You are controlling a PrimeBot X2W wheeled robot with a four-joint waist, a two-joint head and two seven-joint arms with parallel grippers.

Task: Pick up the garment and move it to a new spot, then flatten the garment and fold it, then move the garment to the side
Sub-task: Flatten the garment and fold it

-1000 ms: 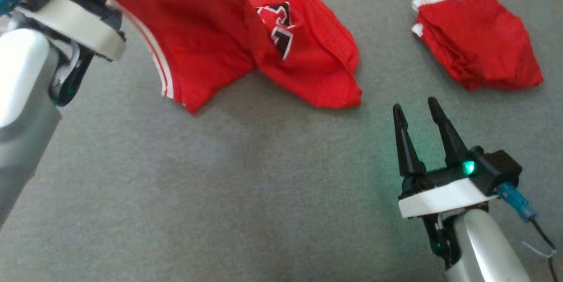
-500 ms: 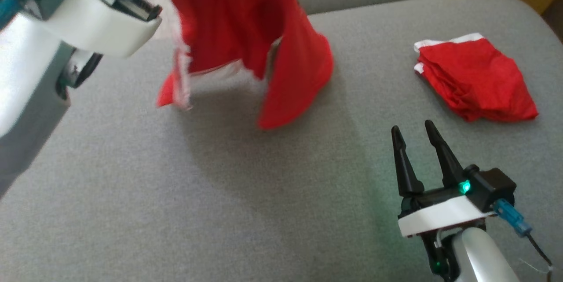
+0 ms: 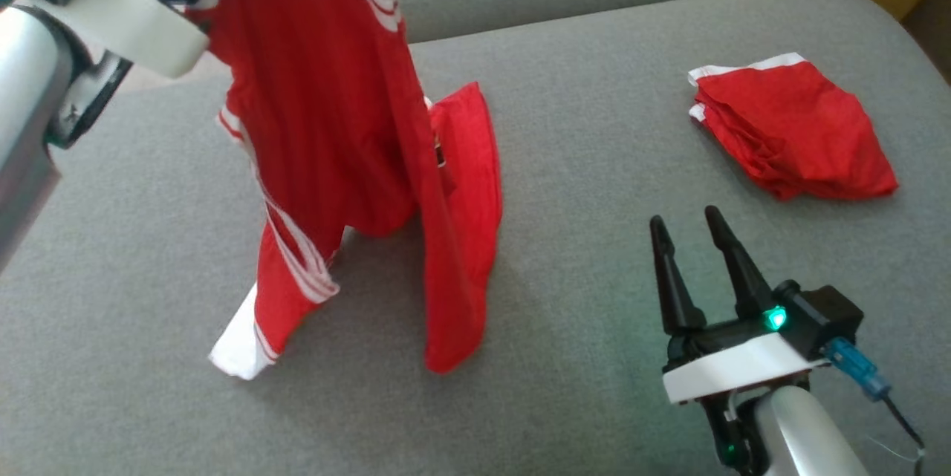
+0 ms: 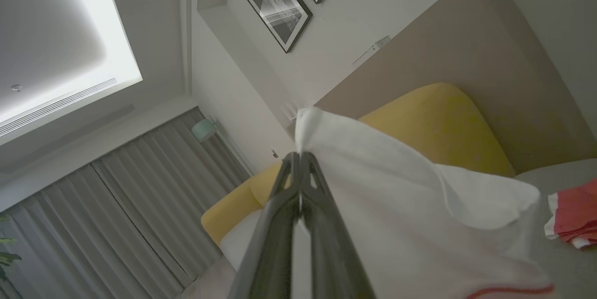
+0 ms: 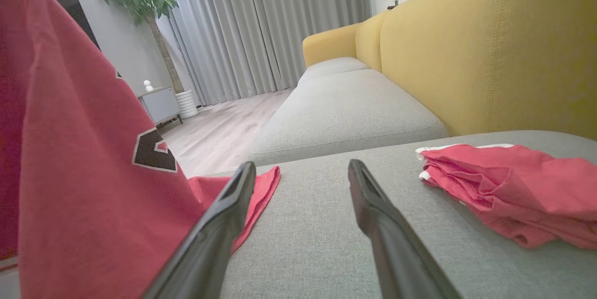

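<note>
the left claw (image 4: 298,156) is pinched shut on a white edge of the red shirt (image 3: 334,127) and holds it high at the upper left of the head view, so the shirt hangs as a tall drape with its long axis running up and down. only its lower end meets the grey cushion (image 3: 594,127): a white corner and a red flap touch the fabric, while the rest is in the air. the right claw (image 3: 683,217) sits low over the cushion with its two fingers spread wide and nothing between them, pointing away from the robot. the shirt lies to this claw's left, near but apart; in the right wrist view it hangs on the left, and a red flap lies on the cushion just past the left finger. the free right arm looks the nearer one to the trailing right edge, so a reach to the left, across the fingers' own line, seems to be what spreading the shirt out would call for. a folded red cloth (image 3: 791,134) rests on the same cushion beyond and to the right of the right claw, well apart from the hanging shirt, in front of the yellow backrest (image 5: 489,47). there is no box, basket or other container here.
</note>
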